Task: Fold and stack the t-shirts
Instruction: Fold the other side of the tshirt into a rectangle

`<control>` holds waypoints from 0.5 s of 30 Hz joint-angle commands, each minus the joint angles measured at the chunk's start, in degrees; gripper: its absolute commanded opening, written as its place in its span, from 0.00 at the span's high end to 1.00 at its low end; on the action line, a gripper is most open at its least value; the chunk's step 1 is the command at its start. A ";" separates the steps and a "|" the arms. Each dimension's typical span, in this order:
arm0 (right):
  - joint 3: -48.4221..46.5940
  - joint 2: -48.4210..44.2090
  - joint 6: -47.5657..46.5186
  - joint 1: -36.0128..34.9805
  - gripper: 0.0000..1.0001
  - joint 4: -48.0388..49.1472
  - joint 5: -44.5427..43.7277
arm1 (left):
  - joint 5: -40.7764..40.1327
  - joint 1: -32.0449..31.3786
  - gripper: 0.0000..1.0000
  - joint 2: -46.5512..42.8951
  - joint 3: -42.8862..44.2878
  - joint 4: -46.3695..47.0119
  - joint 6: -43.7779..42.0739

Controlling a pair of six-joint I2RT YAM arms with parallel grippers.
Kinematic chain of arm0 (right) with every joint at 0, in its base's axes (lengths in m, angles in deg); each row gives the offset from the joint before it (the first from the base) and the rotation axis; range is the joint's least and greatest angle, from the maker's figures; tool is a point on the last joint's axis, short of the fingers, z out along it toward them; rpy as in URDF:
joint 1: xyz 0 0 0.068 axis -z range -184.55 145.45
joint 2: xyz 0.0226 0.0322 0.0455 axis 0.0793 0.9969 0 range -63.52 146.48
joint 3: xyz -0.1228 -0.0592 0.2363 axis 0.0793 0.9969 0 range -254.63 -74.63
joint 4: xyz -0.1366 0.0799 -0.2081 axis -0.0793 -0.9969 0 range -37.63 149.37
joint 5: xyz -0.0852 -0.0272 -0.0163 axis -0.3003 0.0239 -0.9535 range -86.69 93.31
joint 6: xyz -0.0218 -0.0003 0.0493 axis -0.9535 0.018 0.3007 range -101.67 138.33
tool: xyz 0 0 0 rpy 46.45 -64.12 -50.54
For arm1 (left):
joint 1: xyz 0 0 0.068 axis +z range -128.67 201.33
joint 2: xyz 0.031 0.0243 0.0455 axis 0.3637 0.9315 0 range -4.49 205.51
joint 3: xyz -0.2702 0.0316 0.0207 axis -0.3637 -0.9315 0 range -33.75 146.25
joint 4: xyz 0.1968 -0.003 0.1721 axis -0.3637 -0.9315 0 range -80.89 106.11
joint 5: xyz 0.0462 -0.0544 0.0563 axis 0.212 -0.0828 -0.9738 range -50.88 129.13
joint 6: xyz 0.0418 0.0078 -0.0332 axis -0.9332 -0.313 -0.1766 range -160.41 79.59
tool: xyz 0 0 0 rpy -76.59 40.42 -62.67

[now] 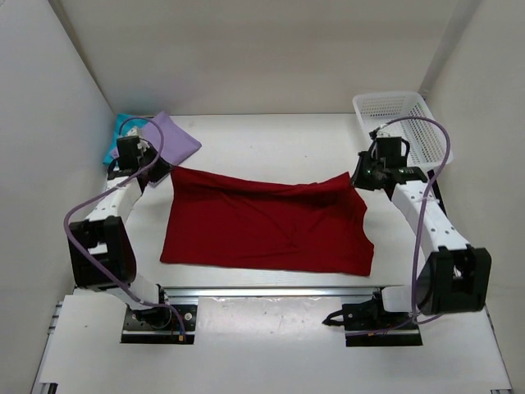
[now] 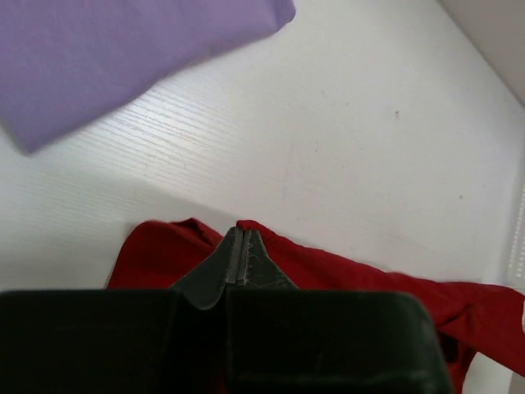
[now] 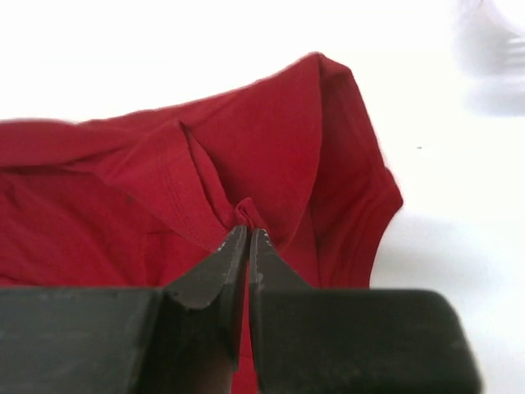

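The red shirt looks soft and floppy, so the left claw and right claw each pinch a far corner tight, likely the best hold.

A rectangular white plastic mesh basket sits at the upper right of the top view, on the far right corner of the white wood-grain worktop. A silver metal rail runs along the worktop's lower edge.
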 commanded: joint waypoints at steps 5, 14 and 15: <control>14.97 -14.97 4.30 0.86 1.00 5.60 -2.15 | 3.26 4.06 1.00 -12.21 -11.23 2.49 1.20; 26.85 -31.67 9.14 1.48 1.00 3.59 0.05 | 9.51 7.50 1.00 -19.68 -20.92 5.58 6.13; 28.77 -33.85 10.45 1.05 1.00 3.15 0.22 | 8.46 7.50 1.00 -20.65 -21.79 5.58 6.13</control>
